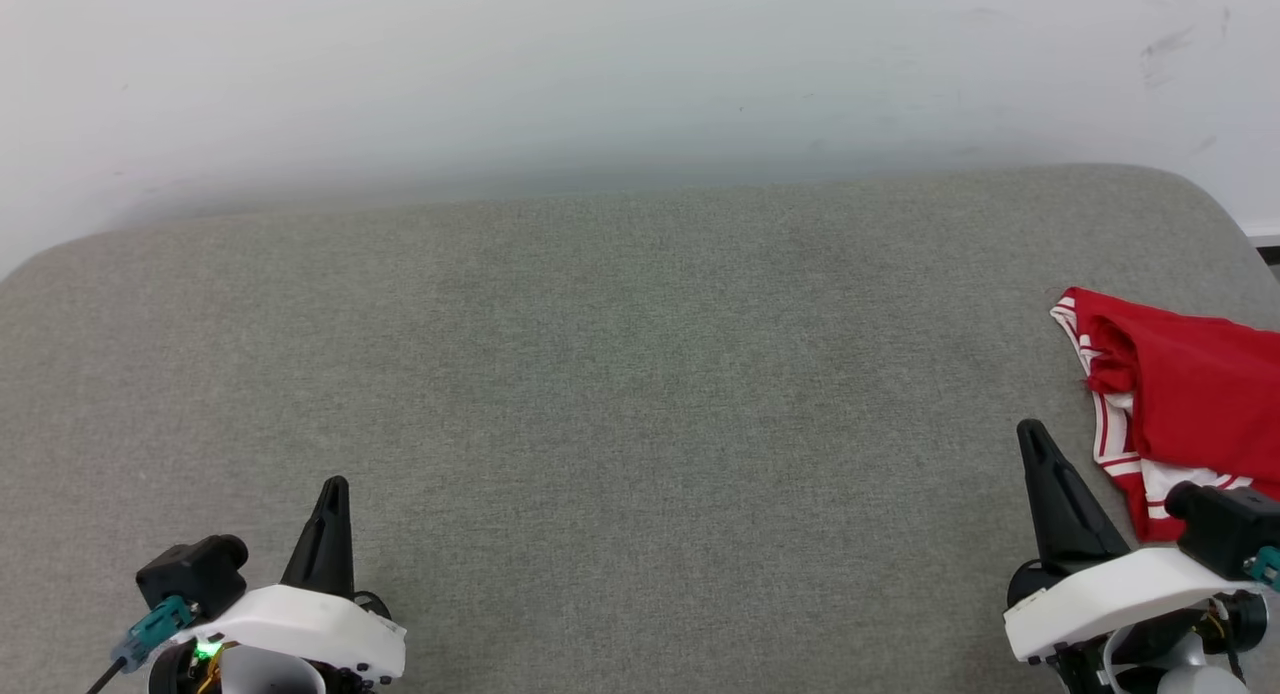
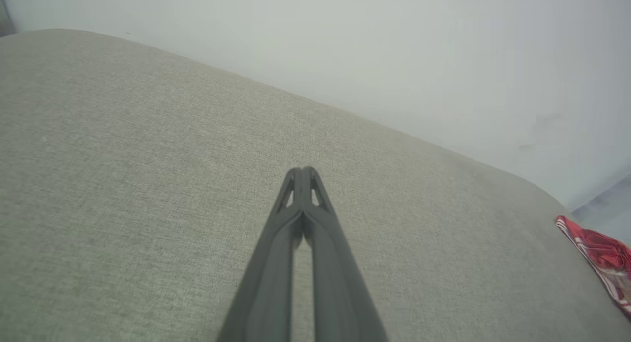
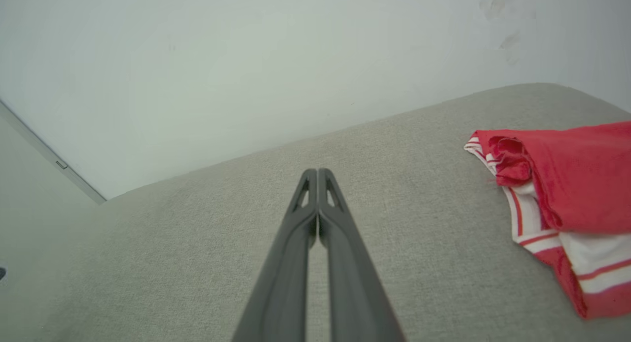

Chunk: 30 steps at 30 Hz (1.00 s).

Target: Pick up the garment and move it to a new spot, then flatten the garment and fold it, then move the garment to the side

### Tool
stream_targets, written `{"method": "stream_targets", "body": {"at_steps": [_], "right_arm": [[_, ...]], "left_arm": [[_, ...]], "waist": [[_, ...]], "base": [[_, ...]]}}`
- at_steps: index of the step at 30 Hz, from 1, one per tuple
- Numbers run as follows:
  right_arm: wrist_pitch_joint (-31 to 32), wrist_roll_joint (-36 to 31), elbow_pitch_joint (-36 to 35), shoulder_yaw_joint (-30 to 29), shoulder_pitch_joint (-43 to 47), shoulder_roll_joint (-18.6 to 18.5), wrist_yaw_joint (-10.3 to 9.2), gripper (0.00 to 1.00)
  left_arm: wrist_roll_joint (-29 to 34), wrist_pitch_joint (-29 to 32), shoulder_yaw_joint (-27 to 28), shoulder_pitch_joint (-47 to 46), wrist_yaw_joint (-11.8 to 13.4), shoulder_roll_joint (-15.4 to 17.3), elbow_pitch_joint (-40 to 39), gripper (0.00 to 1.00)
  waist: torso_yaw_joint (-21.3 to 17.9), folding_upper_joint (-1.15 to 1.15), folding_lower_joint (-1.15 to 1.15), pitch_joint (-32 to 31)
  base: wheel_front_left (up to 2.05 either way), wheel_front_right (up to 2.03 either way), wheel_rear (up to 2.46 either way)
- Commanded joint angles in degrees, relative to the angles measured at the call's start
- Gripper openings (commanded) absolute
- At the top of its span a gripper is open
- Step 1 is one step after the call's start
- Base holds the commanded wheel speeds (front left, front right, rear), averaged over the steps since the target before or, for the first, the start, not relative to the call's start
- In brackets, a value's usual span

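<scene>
Observations on the station as recorded:

1. The garment (image 1: 1190,394) is found lying on the grey fabric-covered bench (image 1: 640,424), at the robot's right, towards the far right corner of the surface. It is folded rather than spread. A red panel is seen uppermost, with white cloth and red-and-white striped trim showing along its left and near edges. In the head view its right part is cut off by the frame edge. The same garment is noted in the right wrist view (image 3: 577,184) and, small and at the margin, in the left wrist view (image 2: 601,253).

2. The right gripper (image 1: 1035,434) is held low at the near right, just left of the garment and apart from it. Its fingers (image 3: 283,283) are seen pressed together to the tips, with nothing between them.

3. The left gripper (image 1: 335,489) is held at the near left, well apart from the garment, over bare fabric. Its fingers (image 2: 268,283) are likewise closed tip to tip and nothing is held.

4. A pale wall (image 1: 600,74) is noted behind the bench, with faint scuff marks at its upper right
</scene>
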Motion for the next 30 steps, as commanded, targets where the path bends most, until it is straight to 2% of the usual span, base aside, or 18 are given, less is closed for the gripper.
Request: {"method": "stream_targets", "body": {"at_steps": [1,30], "right_arm": [[0.04,2.54,-0.38,-0.09,-1.64,-0.49,-0.01,0.0],[1.8,29.12,3.88,-0.89,-3.02,-1.15,-0.01,0.0]], "left_arm": [[-1.84,0.39,0.93,-1.49,-0.65,0.03,-0.64,0.0],[-21.88,6.57,6.12,-2.44,-4.16,-4.03,0.12,0.0]], "waist": [[0.05,0.0,0.0,-0.02],[1.18,0.0,0.0,-0.56]], "base": [[0.0,0.0,0.0],[0.0,0.0,0.0]]}}
